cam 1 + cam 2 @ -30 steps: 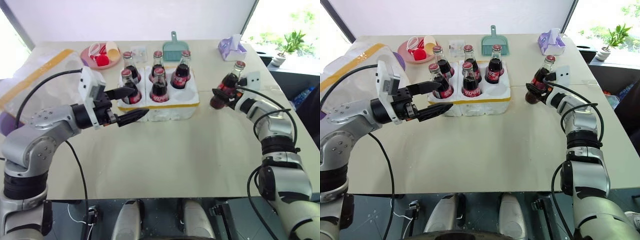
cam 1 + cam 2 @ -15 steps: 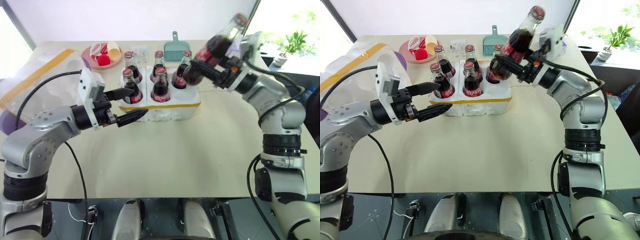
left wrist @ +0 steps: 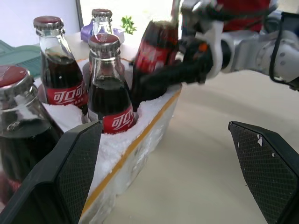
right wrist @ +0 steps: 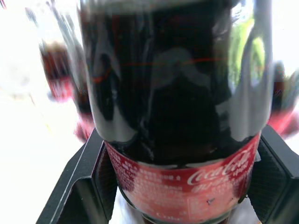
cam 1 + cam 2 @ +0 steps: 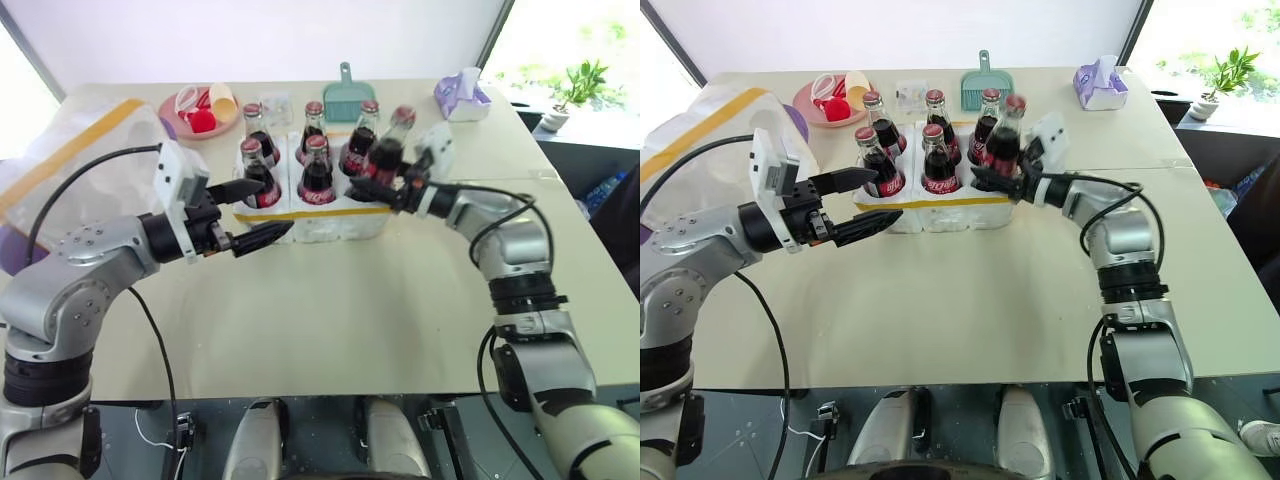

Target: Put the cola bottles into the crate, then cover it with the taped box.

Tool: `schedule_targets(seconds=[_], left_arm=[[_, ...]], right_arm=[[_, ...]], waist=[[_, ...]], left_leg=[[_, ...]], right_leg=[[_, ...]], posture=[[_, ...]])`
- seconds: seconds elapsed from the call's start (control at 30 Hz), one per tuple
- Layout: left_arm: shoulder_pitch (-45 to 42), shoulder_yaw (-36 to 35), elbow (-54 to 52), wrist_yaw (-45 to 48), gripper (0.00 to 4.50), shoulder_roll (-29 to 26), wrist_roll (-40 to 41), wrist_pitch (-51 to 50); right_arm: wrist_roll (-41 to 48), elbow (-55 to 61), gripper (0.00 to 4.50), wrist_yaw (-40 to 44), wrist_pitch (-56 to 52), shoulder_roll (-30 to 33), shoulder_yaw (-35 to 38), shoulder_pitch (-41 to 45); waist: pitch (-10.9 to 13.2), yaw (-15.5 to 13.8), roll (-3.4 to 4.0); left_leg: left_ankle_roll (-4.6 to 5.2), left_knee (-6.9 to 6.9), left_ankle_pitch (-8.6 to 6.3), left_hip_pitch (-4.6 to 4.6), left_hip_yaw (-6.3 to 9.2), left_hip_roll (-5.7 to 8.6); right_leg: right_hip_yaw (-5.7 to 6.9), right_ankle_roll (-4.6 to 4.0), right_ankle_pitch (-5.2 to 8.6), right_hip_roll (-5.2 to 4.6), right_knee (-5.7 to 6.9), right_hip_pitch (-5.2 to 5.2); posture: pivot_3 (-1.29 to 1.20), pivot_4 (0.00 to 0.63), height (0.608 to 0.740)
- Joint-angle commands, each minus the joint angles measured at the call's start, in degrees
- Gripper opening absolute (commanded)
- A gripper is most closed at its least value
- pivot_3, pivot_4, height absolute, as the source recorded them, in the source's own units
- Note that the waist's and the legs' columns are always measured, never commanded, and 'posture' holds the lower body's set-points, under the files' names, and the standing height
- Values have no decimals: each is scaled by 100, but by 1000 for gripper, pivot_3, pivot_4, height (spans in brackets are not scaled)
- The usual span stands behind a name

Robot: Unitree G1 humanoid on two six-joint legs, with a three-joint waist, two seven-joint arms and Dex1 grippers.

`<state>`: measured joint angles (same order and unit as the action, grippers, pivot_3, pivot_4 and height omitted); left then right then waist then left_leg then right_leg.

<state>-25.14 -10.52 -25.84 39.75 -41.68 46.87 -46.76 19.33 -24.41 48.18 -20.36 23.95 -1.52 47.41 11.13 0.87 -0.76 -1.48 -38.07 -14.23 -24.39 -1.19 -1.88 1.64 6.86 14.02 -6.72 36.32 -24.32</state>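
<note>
Bottle (image 5: 388,152) gripped in right claw (image 5: 372,187) now over crate (image 5: 330,212); left claw (image 5: 262,210) stays wide open.

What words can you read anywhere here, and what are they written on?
"Coca-Cola": white script on the red label of the cola bottle held in the right gripper.
Small print below that script on the same label: too blurred to read.
White characters on the red labels of the bottles standing in the crate, such as the front bottle: "可口可乐" (Coca-Cola), partly turned out of view.
</note>
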Motion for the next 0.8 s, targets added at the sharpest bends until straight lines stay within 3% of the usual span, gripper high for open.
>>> schedule_targets(seconds=[0.03, 0.1, 0.17, 0.43, 0.6, 0.7, 0.8], left_arm=[[-39, -157, -160, -13, 4500, -49, 8, 133], [-13, -172, -172, -17, 4500, -65, 6, 138], [53, -223, -196, 0, 4500, -133, 7, 119], [703, -1105, -234, 397, 4500, -1110, 75, -50], [1684, -3083, 428, 1945, 4500, -2748, -107, -601], [2482, -4323, 1159, 3343, 4500, -3554, -667, -911], [3342, -5054, 2495, 4505, 4500, -4114, -2176, -17]], right_arm=[[-342, -564, 2856, 50, 223, -59, -153, 514], [-500, -813, 3922, 133, 136, -42, -265, 673], [-594, -811, 4450, 314, 61, 32, -357, 754], [136, 439, 4450, 1323, -1070, 876, 136, 844], [765, 1093, 4450, 2338, -1737, 2199, 630, 979], [1049, 1360, 4450, 2933, -1850, 2801, 777, 914], [1275, 1500, 4450, 3150, -1988, 3096, 936, 1065]], waist=[[-3, 40, -5], [-4, 46, -6], [-4, 62, -7], [-2, -20, -3], [9, -24, -3], [9, 10, -3], [7, 63, 3]], left_leg=[[0, -1, 0, 4, -3, -1], [-2, -1, 1, 10, -1, -3], [-2, -1, 1, 21, -2, -4], [-2, 7, 1, 1, -1, -5], [-1, 11, 0, -11, -4, -3], [-1, 20, -1, -5, -6, -5], [-2, 32, -2, 10, -17, -8]], right_leg=[[-3, -3, -3, 0, 0, 1], [-2, -5, -4, 3, 3, 5], [-3, -5, -4, 4, 9, 11], [-1, -6, -3, 4, 3, -6], [2, -7, -3, 2, -12, -13], [6, -8, 0, 3, -20, -13], [4, -10, 2, 3, -18, -12]], posture=[[0, 150, 736], [0, 150, 736], [0, 150, 736], [0, 150, 736], [0, 150, 736], [0, 150, 736], [0, 150, 736]])
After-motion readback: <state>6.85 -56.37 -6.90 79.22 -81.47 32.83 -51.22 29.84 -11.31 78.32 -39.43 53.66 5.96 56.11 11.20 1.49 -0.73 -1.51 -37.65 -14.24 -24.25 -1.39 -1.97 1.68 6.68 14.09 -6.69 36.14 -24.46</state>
